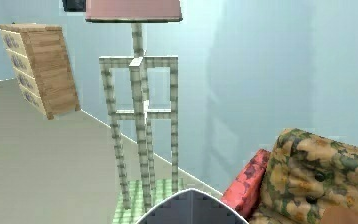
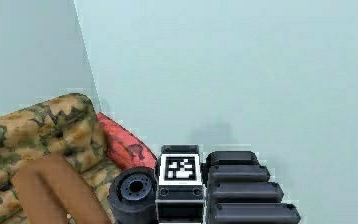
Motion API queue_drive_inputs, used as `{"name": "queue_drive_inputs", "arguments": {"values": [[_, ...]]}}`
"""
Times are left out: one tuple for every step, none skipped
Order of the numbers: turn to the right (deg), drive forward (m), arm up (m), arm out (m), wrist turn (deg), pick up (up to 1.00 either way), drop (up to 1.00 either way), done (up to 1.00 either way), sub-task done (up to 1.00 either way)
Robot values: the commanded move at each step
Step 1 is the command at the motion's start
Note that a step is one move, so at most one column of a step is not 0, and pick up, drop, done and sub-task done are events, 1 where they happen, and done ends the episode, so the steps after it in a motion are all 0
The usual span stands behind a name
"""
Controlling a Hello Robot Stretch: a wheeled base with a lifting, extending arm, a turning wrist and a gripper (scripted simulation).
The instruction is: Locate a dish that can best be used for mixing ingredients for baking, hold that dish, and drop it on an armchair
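Dish: where the dish is cannot be told. A dark grey rounded form [image 1: 192, 208] with a pale rim, cut off at 6 o'clock of the forward view, is too partial to name.
Tool: in the arm side view the tool [image 2: 137, 192] is a dark round body at 6 o'clock, against the armchair [image 2: 47, 135]. How its fingers stand, and whether it holds anything, cannot be told.
Arm: the arm [image 2: 245, 185] is stacked dark ribbed blocks at 5 o'clock, with a white marker square [image 2: 179, 168] beside the tool.
Armchair: plump, in mottled green, brown and tan fabric. It sits at 8 o'clock in the arm side view and at 4 o'clock in the forward view.
Cushion: a red cushion [image 2: 127, 148] rests against the armchair's side.
Forward view, farther out: a floor lamp [image 1: 137, 100] at 12 o'clock has a dusty pink shade and square checked legs. A slatted wooden dresser [image 1: 42, 65] stands at 10 o'clock.
Wall: the wall [image 2: 237, 60] is smooth pale blue.
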Motion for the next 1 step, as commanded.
{"name": "queue_drive_inputs", "arguments": {"values": [[0.0,0.0,0.0,0.26,0.0,0.0,0.0,0.0,0.0]]}}
